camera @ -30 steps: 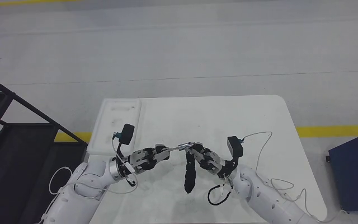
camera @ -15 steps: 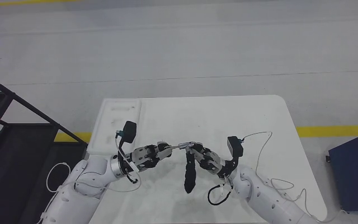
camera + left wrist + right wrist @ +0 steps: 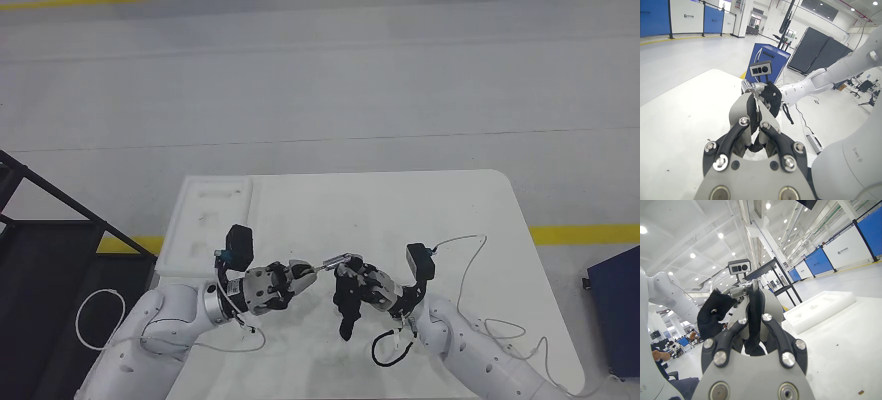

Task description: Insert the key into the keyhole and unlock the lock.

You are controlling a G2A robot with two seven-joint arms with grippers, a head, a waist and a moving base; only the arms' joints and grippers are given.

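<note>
**Key (image 3: pixel 325 265) tip at the lock (image 3: pixel 347 262)**

Well left of the lock lies a white foam tray (image 3: pixel 210 225). Just left of it, my left pincer (image 3: pixel 752 102) is clamped on the flat metal key. Just right, my right pincer (image 3: pixel 751 292) grips the shiny round lock, with black knit cloth (image 3: pixel 715 311) beside it.

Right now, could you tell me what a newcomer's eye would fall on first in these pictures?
The two claws meet in mid-air above the table: the left claw holds the key to the silver lock in the right claw. A black strap dangles beneath, and a white foam tray sits at the table's corner.
</note>
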